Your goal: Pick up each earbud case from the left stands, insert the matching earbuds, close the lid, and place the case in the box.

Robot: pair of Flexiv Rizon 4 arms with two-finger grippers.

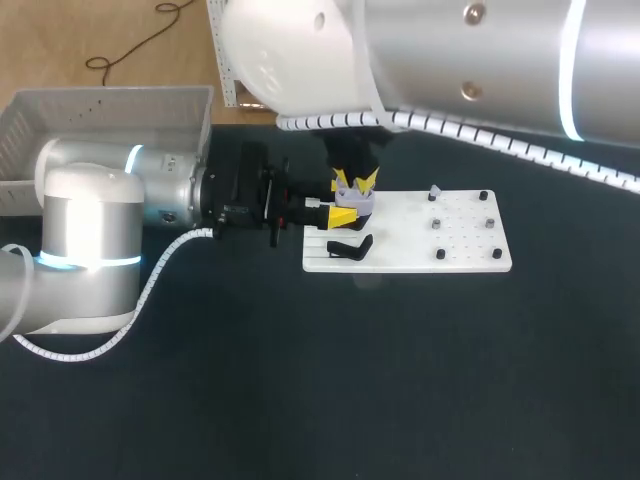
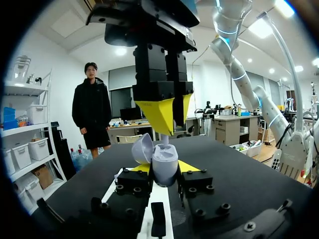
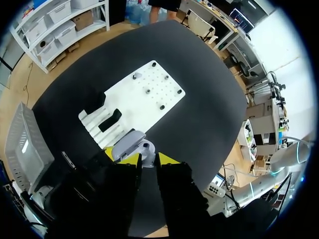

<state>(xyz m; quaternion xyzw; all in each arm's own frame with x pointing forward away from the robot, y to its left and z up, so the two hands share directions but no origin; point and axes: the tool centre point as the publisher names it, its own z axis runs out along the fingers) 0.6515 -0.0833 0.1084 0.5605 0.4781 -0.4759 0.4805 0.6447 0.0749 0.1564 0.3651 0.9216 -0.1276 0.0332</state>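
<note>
Clamping open case [image 2: 165,168]: left fingers [image 2: 190,167] | pinching earbud [image 2: 165,141] above: right fingers [image 2: 159,115]

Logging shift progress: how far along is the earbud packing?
Done: lavender case is off its stand, lid open, clamped in the left gripper. In hand: right gripper sits just above it; earbud unclear. Left: closing it, boxing it in the grey box.

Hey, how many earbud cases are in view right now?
1. A lavender case, lid open, is held in the left gripper over the white board. An empty black stand lies at the board's left end. More may be hidden from view.
</note>
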